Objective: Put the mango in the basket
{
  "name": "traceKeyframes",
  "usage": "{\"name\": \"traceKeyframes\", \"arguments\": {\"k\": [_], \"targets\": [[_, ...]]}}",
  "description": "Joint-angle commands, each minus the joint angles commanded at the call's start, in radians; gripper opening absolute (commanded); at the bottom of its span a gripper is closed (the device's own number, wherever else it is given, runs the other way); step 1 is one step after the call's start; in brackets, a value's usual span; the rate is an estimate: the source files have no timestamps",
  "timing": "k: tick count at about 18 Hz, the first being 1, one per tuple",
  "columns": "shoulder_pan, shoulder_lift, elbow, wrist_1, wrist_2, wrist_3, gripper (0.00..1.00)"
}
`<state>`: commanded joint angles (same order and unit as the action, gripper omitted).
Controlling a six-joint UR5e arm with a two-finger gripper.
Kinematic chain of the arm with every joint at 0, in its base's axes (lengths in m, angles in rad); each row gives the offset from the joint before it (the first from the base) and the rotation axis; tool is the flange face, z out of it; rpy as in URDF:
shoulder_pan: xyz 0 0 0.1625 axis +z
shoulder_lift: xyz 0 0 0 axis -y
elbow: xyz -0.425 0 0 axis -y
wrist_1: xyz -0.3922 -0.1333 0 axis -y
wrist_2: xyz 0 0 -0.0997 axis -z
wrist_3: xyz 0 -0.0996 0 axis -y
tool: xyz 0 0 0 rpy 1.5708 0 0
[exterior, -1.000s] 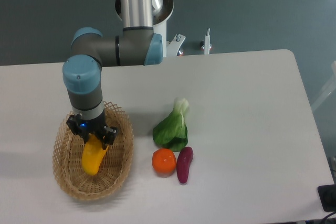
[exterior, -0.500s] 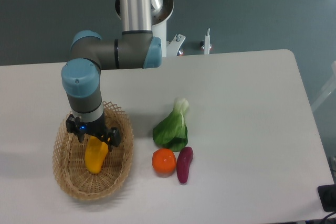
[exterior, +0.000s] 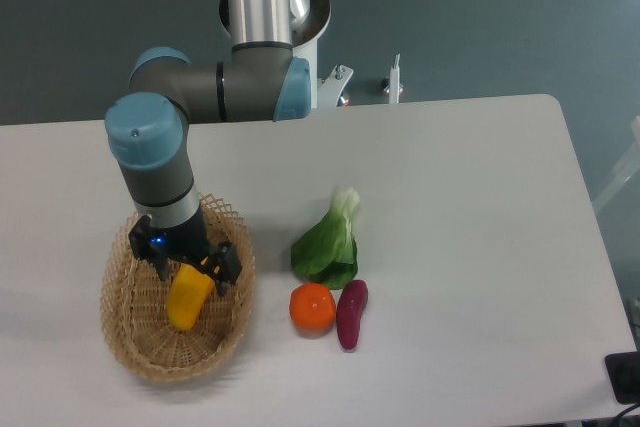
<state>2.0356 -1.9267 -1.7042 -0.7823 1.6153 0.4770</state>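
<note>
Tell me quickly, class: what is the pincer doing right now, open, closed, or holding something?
Pincer: over the basket, its fingers either side of the mango's top end; it is open and holds nothing.

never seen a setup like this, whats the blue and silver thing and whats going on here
It is a robot arm, bolted at the table's far edge, with jointed silver tubes and blue caps. One fixed camera looks down from the front. At the arm's tip is a gripper with two fingers. It hangs over a wicker basket, and a yellow mango sits in the basket right under it. The fingers are open and do not grip the mango. Beside the basket lie a leafy green, an orange and a purple sweet potato.
</note>
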Motion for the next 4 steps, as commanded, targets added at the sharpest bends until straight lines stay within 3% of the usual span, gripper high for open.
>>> {"name": "traceKeyframes", "arguments": {"k": [4], "targets": [[0.002, 0.006, -0.003, 0.0, 0.002, 0.057, 1.0]]}}
